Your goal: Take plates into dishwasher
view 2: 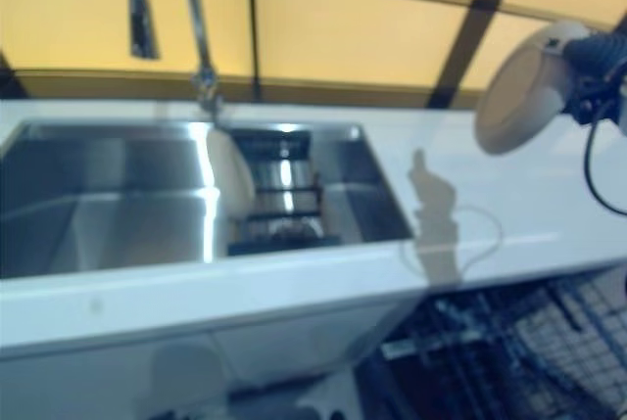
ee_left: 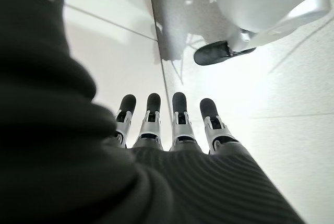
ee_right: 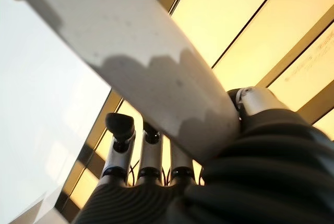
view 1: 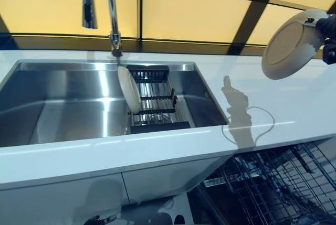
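Cream plate held tilted in the air above the white worktop, rim pinched by the right robot hand at the view's right edge. Dishwasher rack open below. Second plate upright in the sink's drying rack. Left robot hand hangs with straight fingers, empty.

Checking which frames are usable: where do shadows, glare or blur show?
Left eye view: sharp, a robot arm and its cable throw a shadow on the counter, glare streaks the sink. Right eye view: blurred throughout. Left wrist view: background washed out.
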